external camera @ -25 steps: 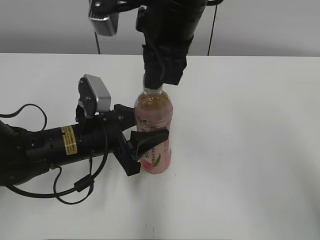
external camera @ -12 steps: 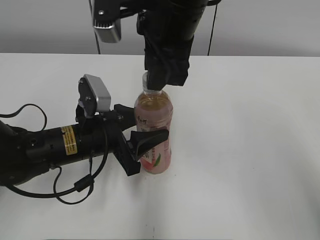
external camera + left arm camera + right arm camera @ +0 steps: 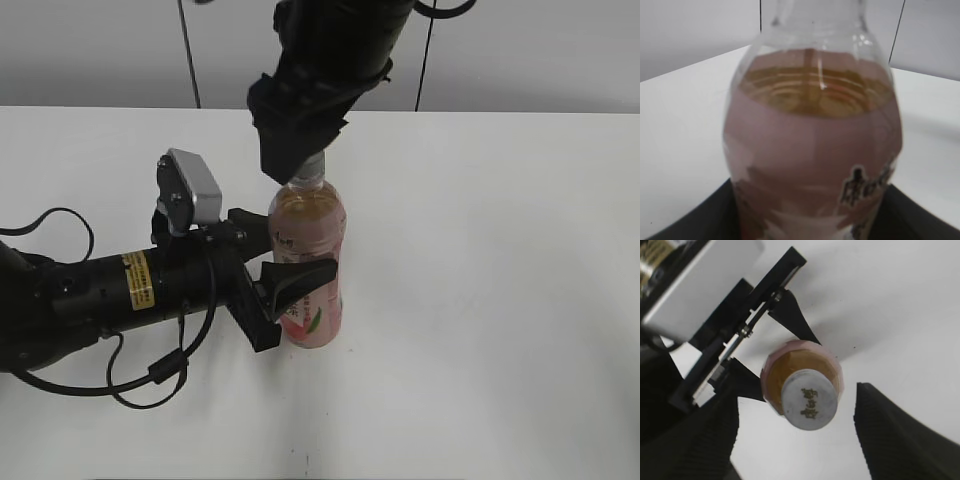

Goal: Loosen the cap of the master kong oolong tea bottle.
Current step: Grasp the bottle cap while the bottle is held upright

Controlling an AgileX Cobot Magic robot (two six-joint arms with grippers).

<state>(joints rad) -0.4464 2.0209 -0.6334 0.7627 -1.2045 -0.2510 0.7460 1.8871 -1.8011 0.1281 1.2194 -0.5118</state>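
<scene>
Right gripper (image 3: 795, 427) open, jaws spread clear of cap (image 3: 808, 399), holding nothing. Left gripper (image 3: 288, 292) clamps bottle (image 3: 310, 262) upright at tabletop (image 3: 500, 300) centre. Risk: off-centre reclosing tips bottle (cap sits nearer left jaw).

Blurred close-up of master kong oolong tea bottle (image 3: 815, 145), amber tea, dark label characters, white table (image 3: 680, 125) behind
</scene>
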